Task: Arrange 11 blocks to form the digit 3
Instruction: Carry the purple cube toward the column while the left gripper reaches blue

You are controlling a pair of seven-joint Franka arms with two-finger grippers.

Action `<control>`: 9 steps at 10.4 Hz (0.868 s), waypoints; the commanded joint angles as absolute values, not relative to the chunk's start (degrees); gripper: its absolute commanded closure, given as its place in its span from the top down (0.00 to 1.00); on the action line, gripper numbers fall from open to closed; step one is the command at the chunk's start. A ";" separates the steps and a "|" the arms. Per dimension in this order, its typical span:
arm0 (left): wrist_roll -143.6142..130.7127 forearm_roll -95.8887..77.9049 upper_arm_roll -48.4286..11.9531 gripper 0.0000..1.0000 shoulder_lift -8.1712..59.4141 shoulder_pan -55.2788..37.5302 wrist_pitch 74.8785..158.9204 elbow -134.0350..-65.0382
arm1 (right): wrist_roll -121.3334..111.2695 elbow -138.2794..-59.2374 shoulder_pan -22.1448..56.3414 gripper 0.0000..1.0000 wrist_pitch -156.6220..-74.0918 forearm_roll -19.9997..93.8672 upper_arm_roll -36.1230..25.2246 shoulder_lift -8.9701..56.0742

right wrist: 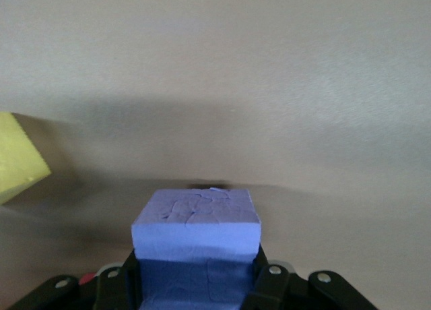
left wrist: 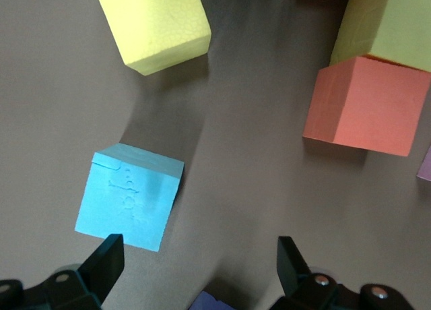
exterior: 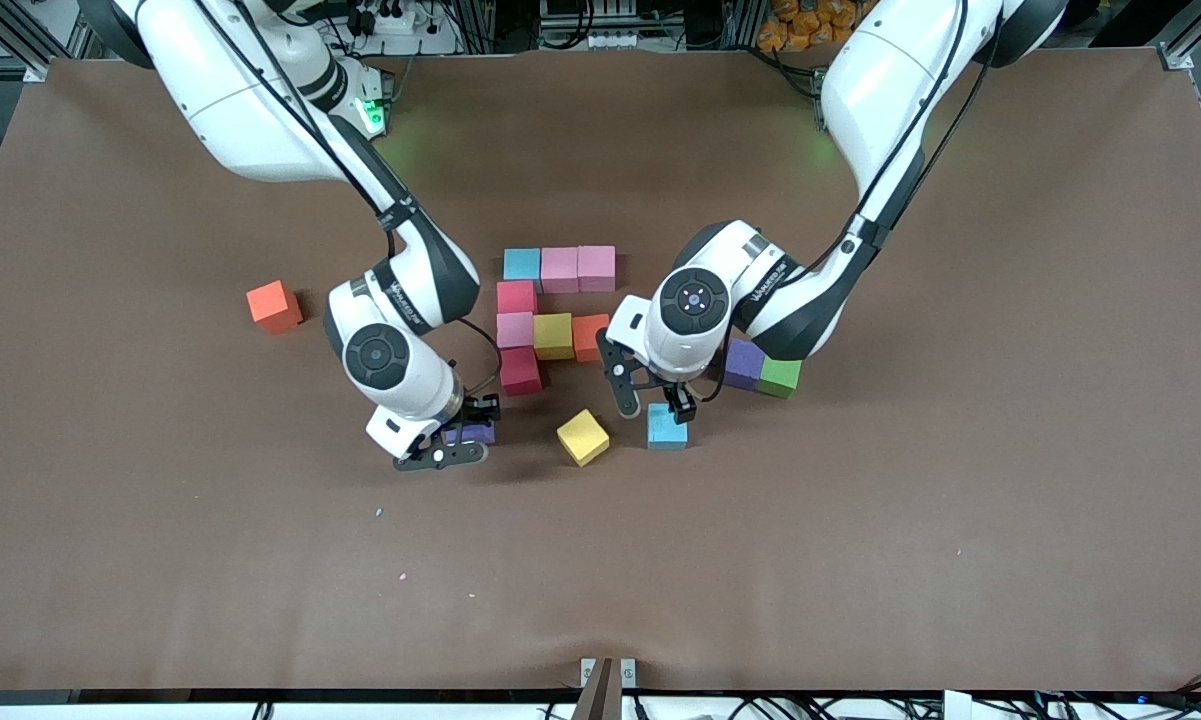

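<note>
Right claw (exterior: pixel 457 441) grips purple block (exterior: pixel 472 433); left claw (exterior: pixel 654 405) gapes.

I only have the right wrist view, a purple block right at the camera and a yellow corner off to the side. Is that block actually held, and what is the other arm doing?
Observer: Yes, the right gripper is shut on the purple block, low over the table nearer the front camera than the red block at the end of the figure's column.
Operator: And the other arm?
Observer: The left gripper is open, just above a light blue block that lies loose on the table.
Operator: What is that yellow corner?
Observer: A loose yellow block, turned askew, lying between the two grippers.
</note>
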State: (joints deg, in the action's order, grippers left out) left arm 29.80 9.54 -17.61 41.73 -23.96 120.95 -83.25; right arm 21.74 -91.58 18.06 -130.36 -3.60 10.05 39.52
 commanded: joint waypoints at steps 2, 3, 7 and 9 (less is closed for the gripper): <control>35.14 8.62 -17.75 1.00 42.01 -20.05 121.11 -83.32 | 27.15 -86.76 21.26 0.22 -129.20 -4.31 9.58 42.79; 35.50 8.44 -17.75 1.00 42.01 -19.60 121.20 -83.32 | 28.03 -85.70 21.70 0.22 -129.20 -4.31 9.58 43.76; 37.09 8.35 -17.75 1.00 42.71 -19.51 121.29 -83.23 | 30.32 -83.94 23.02 0.22 -128.59 -4.31 9.49 46.05; 37.18 8.26 -17.84 1.00 42.80 -19.51 121.29 -83.23 | 31.11 -82.45 23.64 0.22 -126.83 -4.31 9.49 46.67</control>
State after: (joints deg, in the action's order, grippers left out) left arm 35.90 9.53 -17.77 42.83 -19.58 121.10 -83.28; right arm 29.03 -85.57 22.48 -128.94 -3.62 10.01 45.21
